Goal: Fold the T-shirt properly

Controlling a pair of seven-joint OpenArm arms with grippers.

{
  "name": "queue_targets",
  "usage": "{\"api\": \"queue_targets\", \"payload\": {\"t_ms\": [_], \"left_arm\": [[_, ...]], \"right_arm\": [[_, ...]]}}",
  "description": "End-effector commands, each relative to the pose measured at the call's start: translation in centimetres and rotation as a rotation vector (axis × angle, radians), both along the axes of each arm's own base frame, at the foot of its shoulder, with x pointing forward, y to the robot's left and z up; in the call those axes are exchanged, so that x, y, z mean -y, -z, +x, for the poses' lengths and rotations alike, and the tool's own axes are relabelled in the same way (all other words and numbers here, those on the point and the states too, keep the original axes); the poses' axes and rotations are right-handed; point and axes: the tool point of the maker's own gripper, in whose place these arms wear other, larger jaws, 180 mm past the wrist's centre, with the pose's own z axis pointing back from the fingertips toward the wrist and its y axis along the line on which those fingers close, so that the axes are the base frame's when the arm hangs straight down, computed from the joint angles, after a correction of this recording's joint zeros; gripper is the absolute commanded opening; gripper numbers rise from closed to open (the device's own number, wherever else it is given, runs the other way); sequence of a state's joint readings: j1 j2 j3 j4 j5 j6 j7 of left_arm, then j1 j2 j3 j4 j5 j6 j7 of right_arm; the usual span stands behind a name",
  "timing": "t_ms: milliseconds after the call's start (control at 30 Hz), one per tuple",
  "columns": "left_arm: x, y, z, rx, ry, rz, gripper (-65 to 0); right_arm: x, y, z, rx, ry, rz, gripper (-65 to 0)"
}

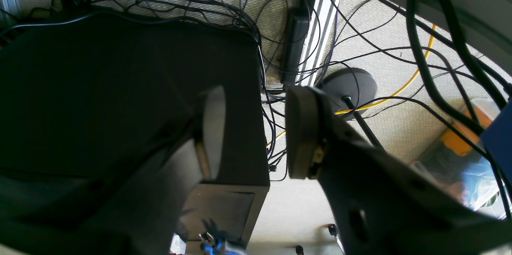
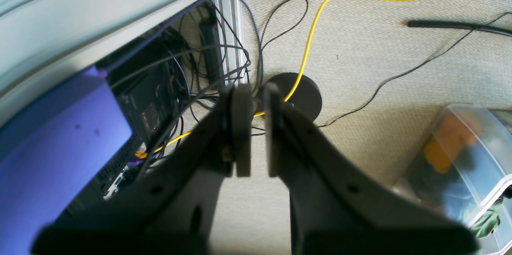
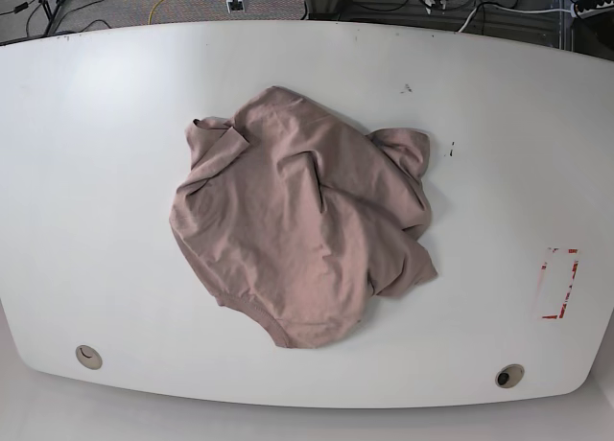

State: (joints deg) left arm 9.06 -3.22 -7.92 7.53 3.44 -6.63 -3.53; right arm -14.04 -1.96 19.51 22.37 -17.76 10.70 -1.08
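Observation:
The T-shirt (image 3: pixel 297 220) lies crumpled in a loose heap in the middle of the white table (image 3: pixel 96 220), dusty pink-brown, with one sleeve bunched at its right and a hem curling toward the front edge. Only the tips of both grippers show at the top edge of the base view. My left gripper (image 1: pixel 256 131) hangs off the table over the floor, jaws partly open with nothing between them. My right gripper (image 2: pixel 258 131) also looks down at the floor, its pads drawn together to a thin slit and holding nothing. The shirt appears in neither wrist view.
A red-outlined rectangle (image 3: pixel 556 283) marks the table's right side, and two round holes (image 3: pixel 88 357) (image 3: pixel 509 375) sit near its front edge. On the carpet below are tangled cables, a black case (image 1: pixel 120 87), a round stand base (image 2: pixel 296 95) and a clear plastic box (image 2: pixel 460 159).

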Motion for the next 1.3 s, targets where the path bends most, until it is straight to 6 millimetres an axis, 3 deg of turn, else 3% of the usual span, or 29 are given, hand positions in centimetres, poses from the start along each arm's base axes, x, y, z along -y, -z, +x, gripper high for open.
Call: {"api": "queue_targets", "payload": {"t_ms": [0, 1267], "left_arm": [[-0.26, -0.04, -0.36, -0.009, 0.004, 0.004, -41.7], [-0.50, -0.10, 0.59, 0.021, 0.008, 0.005, -41.7]], "right_arm": [[-0.14, -0.02, -0.89, -0.021, -0.007, 0.006, -59.9], [0.58, -0.11, -1.10, -0.019, -0.010, -0.013, -59.7]]}}
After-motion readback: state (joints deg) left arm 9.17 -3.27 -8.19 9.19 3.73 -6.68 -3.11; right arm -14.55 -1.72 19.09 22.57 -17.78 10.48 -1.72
